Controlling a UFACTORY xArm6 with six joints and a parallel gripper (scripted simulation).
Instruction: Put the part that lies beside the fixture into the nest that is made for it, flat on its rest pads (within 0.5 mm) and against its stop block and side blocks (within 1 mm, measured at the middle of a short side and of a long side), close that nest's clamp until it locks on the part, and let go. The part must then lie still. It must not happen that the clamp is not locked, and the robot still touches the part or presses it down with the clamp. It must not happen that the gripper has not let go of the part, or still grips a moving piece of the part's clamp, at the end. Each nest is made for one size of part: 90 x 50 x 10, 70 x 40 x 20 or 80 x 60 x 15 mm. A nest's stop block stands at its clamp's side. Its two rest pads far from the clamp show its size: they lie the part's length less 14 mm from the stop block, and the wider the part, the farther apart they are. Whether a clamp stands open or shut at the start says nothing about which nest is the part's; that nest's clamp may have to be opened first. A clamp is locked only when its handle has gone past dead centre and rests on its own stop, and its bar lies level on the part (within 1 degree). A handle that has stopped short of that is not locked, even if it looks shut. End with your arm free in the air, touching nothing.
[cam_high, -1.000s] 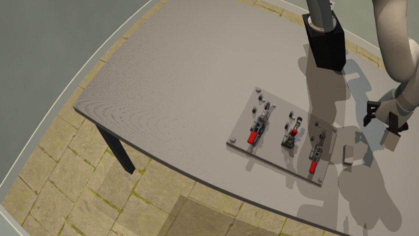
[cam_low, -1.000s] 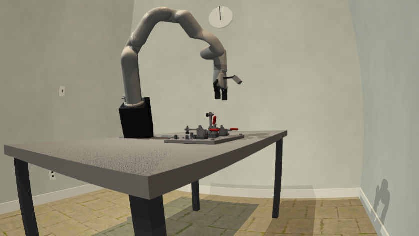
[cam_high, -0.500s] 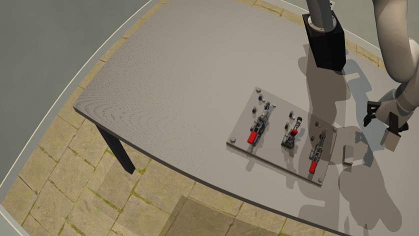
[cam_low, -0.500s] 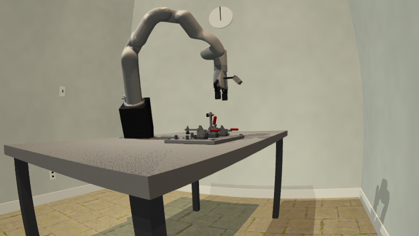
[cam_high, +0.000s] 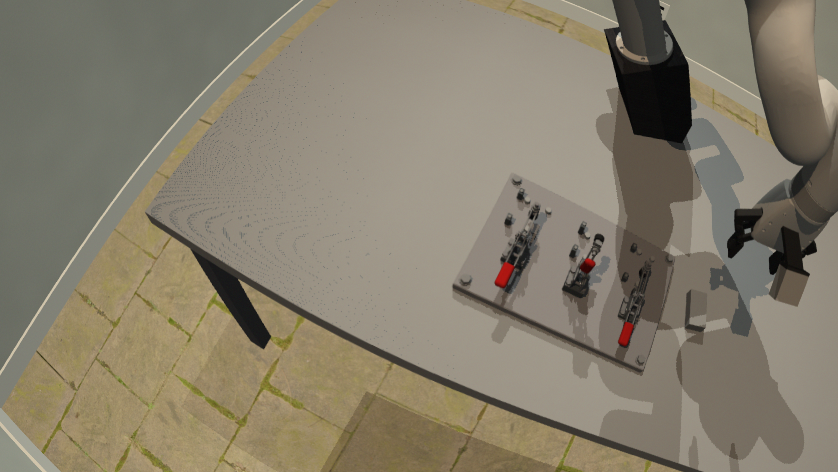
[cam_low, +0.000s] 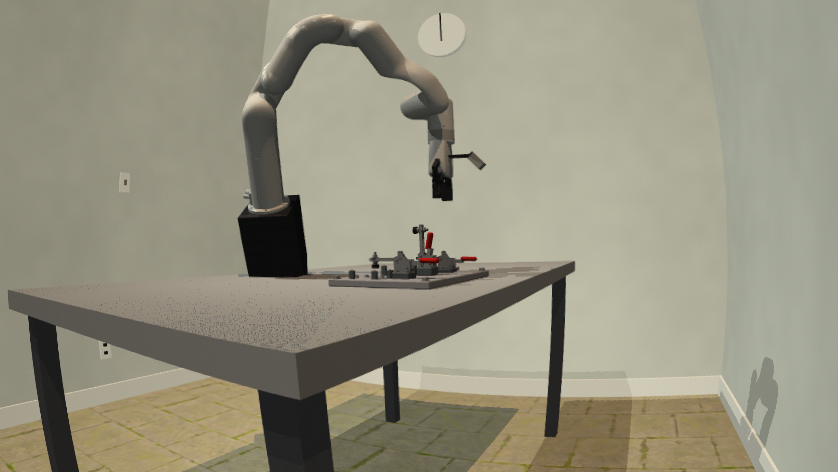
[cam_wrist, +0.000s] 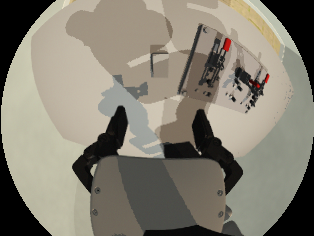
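Observation:
The part (cam_high: 697, 307) (cam_wrist: 160, 65), a small grey block, lies on the table beside the fixture plate (cam_high: 542, 293) (cam_low: 375, 283) (cam_wrist: 189, 77). My gripper (cam_high: 754, 260) (cam_low: 442, 198) (cam_wrist: 161, 111) is open and empty, high above the table. The plate has three clamps. In the top view, the left clamp (cam_high: 518, 247) and right clamp (cam_high: 631, 300) have lowered bars and red handles lying outward. The middle clamp (cam_high: 577, 280) stands open, its bar raised; its upright bar (cam_low: 421, 239) also shows in the exterior view. I see no part in the nests. Pad spacing is too small to judge.
Small dark blocks and light pads stand on the plate in front of each clamp. Bolt heads sit at its corners. The robot's black base (cam_high: 656, 93) (cam_low: 272, 243) stands behind the fixture. Arm shadows cross the part and the right clamp.

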